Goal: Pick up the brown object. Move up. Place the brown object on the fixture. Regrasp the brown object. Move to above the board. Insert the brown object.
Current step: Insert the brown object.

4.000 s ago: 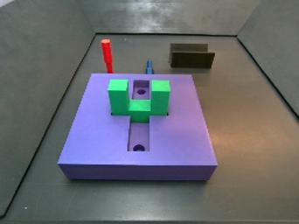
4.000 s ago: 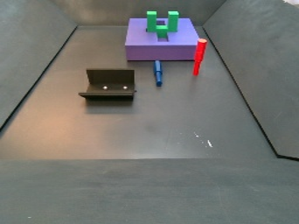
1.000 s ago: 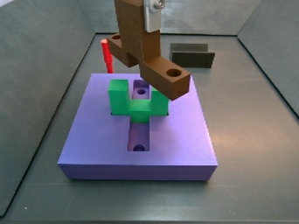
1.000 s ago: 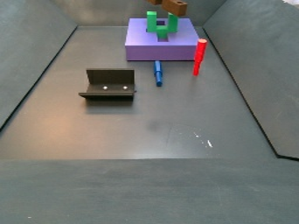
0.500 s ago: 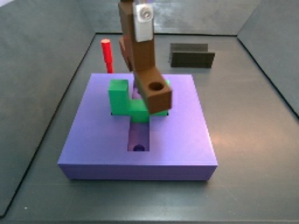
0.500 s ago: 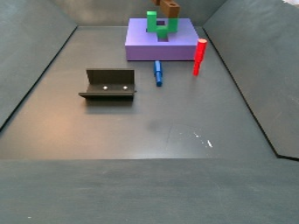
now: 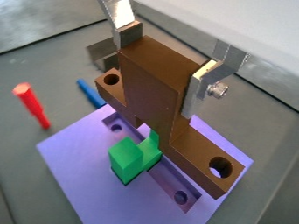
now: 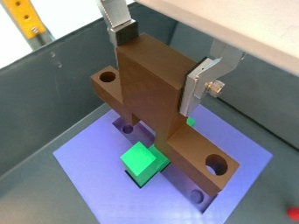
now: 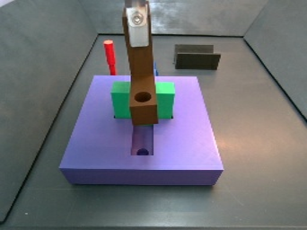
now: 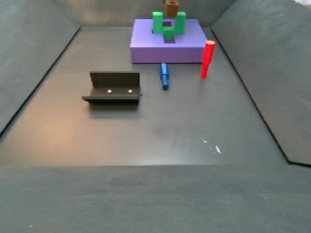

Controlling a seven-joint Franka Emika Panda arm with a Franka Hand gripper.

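The brown object (image 9: 142, 81) hangs upright, its holed lower end above the green U-shaped block (image 9: 122, 101) on the purple board (image 9: 192, 135). My gripper (image 9: 135, 25) is shut on its upper end. In both wrist views the silver fingers (image 7: 205, 79) (image 8: 201, 83) press the bar's sides, with the gripper (image 7: 163, 59) (image 8: 158, 57) over the brown object (image 7: 158, 101) (image 8: 149, 92) and the green block (image 7: 132, 157) (image 8: 142, 161) beneath. The fixture (image 9: 197, 58) (image 10: 112, 88) stands apart on the floor. In a side view only the brown object's lower end shows above the board (image 10: 148, 52).
A red peg (image 9: 109, 56) (image 10: 208, 58) stands upright beside the board's far corner. A blue peg (image 10: 165, 75) lies on the floor next to the board. Grey walls enclose the floor on all sides.
The brown object has turned from slanted across the board to upright and has come down, still above the green block. The gripper moved down with it.
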